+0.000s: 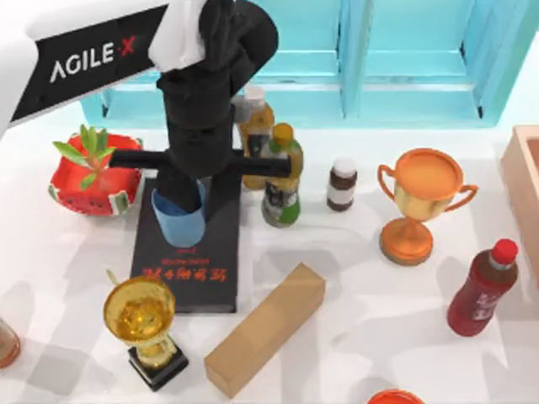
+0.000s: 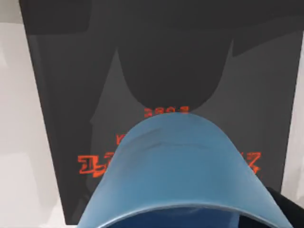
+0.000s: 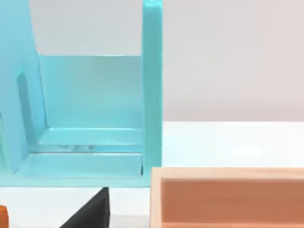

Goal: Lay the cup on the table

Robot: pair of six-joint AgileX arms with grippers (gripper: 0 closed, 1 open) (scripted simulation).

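Left gripper (image 1: 178,195): fingers closed on the cup (image 1: 179,220), held over the black book (image 1: 190,269).
Open room: bare table (image 1: 354,286) right of the book's edge.
Right gripper: fingers' state cannot be told.

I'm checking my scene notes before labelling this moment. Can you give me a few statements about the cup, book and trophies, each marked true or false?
1. The left hand is over the cup. True.
2. The cup is above the book. True.
3. The cup lies on its side on the table. False: its opening faces up, over the book.
4. The gold trophy stands on the book. False: it stands on the table beside it.
5. The orange trophy lies toppled. False: it is upright.
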